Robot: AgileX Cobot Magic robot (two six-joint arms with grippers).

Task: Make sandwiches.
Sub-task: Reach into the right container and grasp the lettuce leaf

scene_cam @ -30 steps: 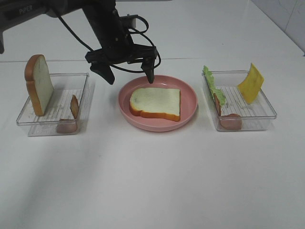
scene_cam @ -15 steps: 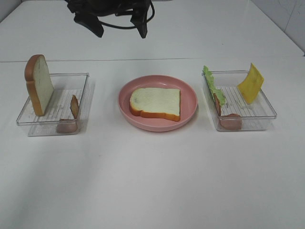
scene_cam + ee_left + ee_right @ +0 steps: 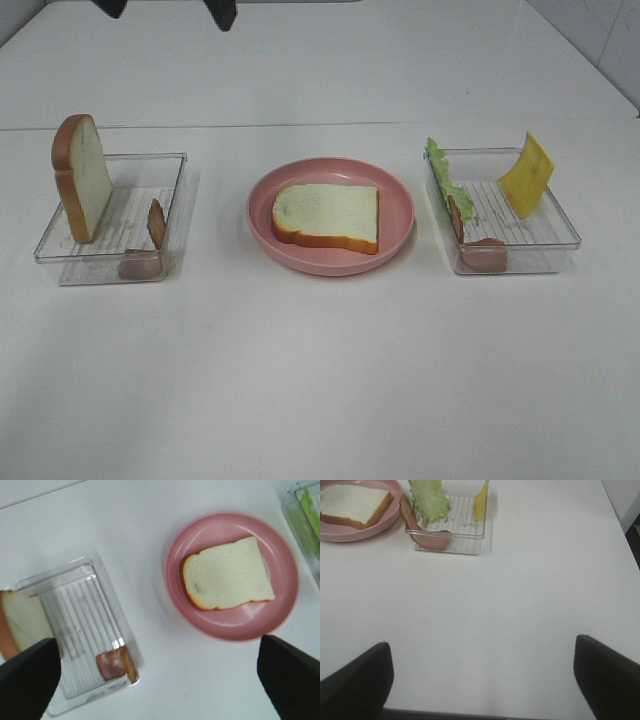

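1. Plate (image 3: 398, 215): pink, smooth, glossy, looks like plastic.
2. Tray (image 3: 75, 625) beside the left claw (image 3: 157, 650): clear shiny plastic, ribbed floor.
3. Bread (image 3: 330, 212): matt, finely porous face.
4. Table (image 3: 320, 380): white, smooth, faint sheen.
5. Lettuce (image 3: 447, 185): crinkled.

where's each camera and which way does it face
Exterior high: mounted high, looking down on the pink plate with a bread slice, between the left tray and right tray; only the left fingers show, at the top edge.
Left wrist: overhead, looking down on plate and left tray; its fingers wide apart.
Right wrist: low, facing the right tray; right fingers wide apart.
Shared: all three show plate and bread slice.
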